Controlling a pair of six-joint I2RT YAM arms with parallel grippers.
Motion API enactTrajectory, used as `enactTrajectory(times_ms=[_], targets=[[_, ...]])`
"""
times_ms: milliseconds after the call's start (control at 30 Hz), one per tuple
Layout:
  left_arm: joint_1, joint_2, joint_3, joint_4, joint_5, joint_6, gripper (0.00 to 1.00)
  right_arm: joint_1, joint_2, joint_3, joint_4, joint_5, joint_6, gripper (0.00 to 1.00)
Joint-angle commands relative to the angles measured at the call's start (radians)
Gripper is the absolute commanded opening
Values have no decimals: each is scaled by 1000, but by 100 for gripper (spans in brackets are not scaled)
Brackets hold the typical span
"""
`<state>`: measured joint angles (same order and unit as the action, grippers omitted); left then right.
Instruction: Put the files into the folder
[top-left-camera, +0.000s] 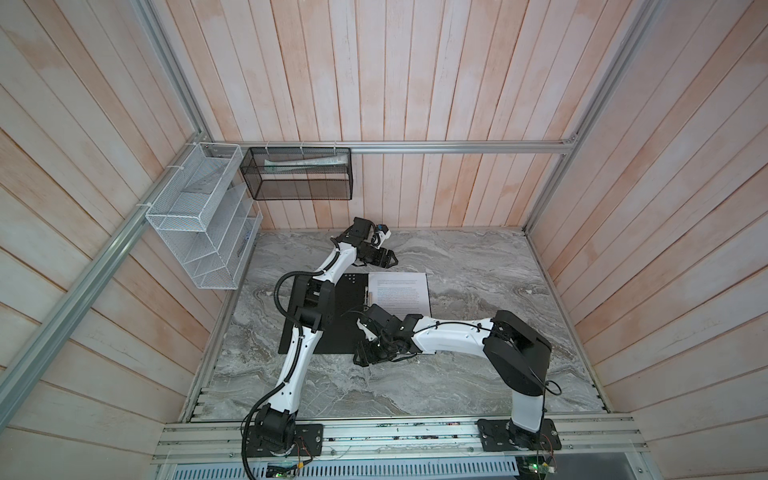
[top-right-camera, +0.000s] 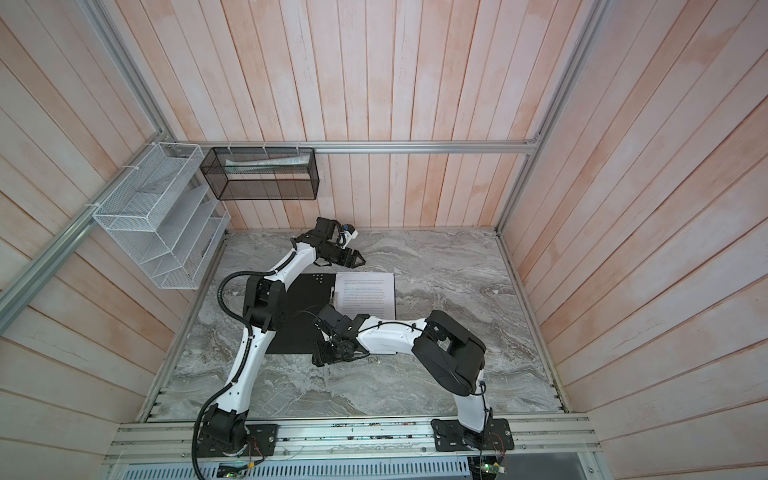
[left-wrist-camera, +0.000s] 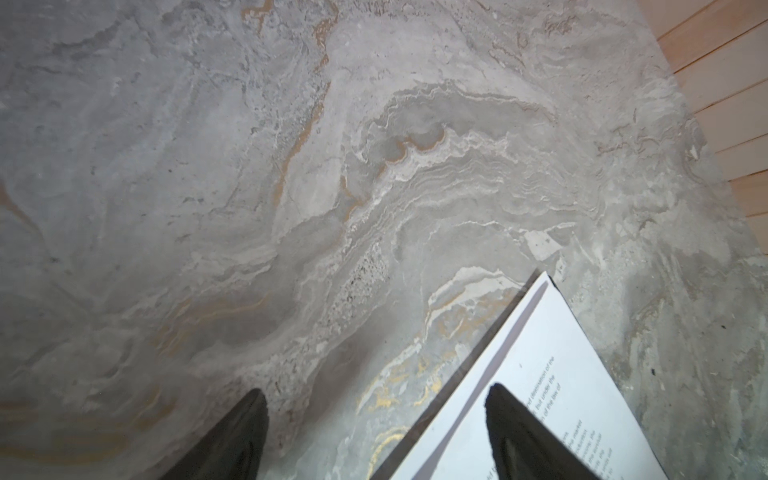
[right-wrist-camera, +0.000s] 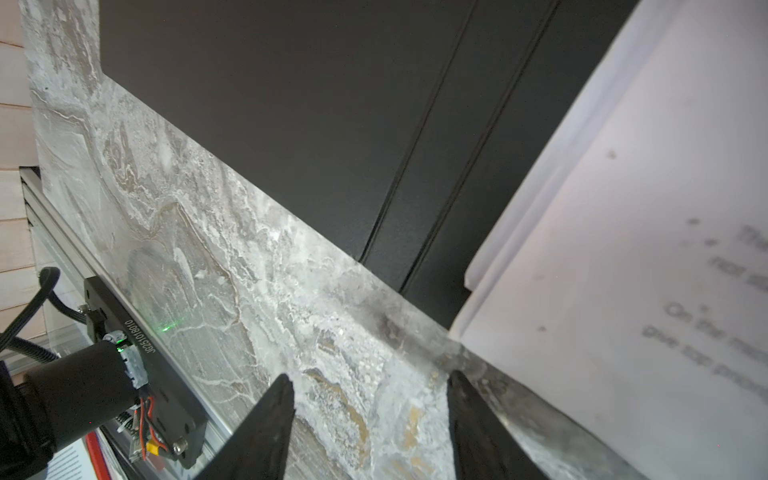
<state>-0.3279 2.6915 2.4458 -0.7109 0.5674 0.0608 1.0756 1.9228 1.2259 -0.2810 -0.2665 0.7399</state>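
Observation:
The folder (top-left-camera: 349, 299) (top-right-camera: 307, 299) lies open on the marble table, black inside facing up. The files (top-left-camera: 401, 293) (top-right-camera: 365, 297), white printed sheets, rest on its right half. My left gripper (top-left-camera: 391, 260) (top-right-camera: 360, 260) hovers open over the far edge of the files. In the left wrist view one fingertip (left-wrist-camera: 498, 399) stands over the files (left-wrist-camera: 561, 395) and the gripper (left-wrist-camera: 376, 390) spans their edge. My right gripper (top-left-camera: 360, 356) (top-right-camera: 320, 357) is open and empty at the folder's front edge. Its wrist view shows the gripper (right-wrist-camera: 370, 374) over bare marble, beside the folder (right-wrist-camera: 332, 124) and the files (right-wrist-camera: 623, 291).
A white wire mesh rack (top-left-camera: 199, 216) hangs on the left wall. A black mesh basket (top-left-camera: 299, 174) holding papers hangs on the back wall. Wooden walls close in three sides. An aluminium rail (top-left-camera: 395, 436) with both arm bases runs along the front.

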Motion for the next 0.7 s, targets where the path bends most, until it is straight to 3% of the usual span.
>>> enactTrajectory(times_ms=[0,667], targets=[[-3,19,29,1,-8,20,84,4,30,30,-14,8,-10,58],[-4,-39,-46,-48,12,48,74,-31,68,103,-62,48,-76,59]])
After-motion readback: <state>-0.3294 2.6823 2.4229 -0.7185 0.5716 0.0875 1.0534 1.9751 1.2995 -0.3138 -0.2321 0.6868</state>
